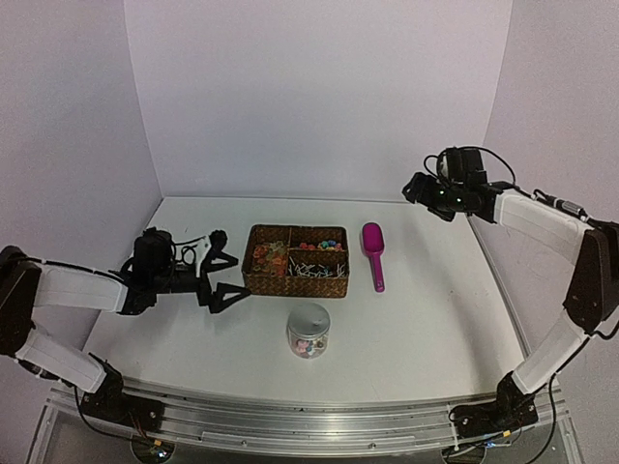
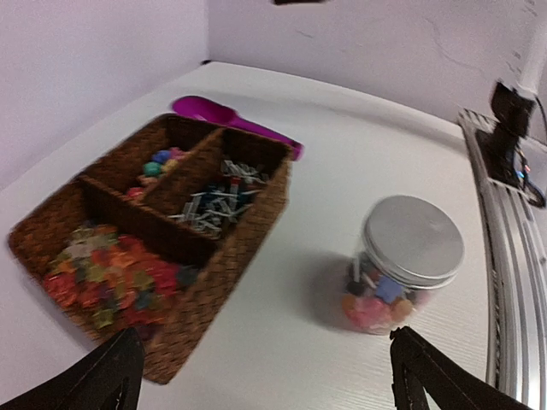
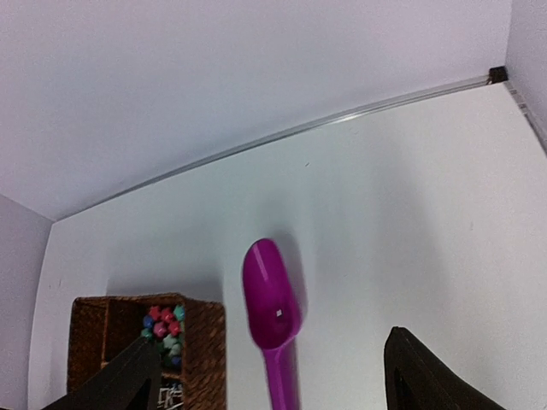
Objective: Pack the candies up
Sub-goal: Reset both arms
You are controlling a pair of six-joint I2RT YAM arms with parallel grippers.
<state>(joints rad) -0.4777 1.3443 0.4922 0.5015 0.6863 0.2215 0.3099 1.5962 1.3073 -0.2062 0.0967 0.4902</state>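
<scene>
Top view: a lidded glass jar of candies (image 1: 309, 332) stands near the worktop's front edge, before the brown wicker compartment basket (image 1: 296, 261); magenta plastic scoop (image 1: 373, 253) alongside. Left wrist: left hand (image 2: 265, 371) wide, empty. Right wrist: right hand (image 3: 269, 376) wide, above the scoop. Packing finished or pending—undecidable.

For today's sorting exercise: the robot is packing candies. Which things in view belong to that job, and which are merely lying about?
Belongs to the job:
wicker basket with candies in its compartments
lidded jar holding some candies
purple scoop

Lying about:
nothing that shows; only the bare table
</scene>
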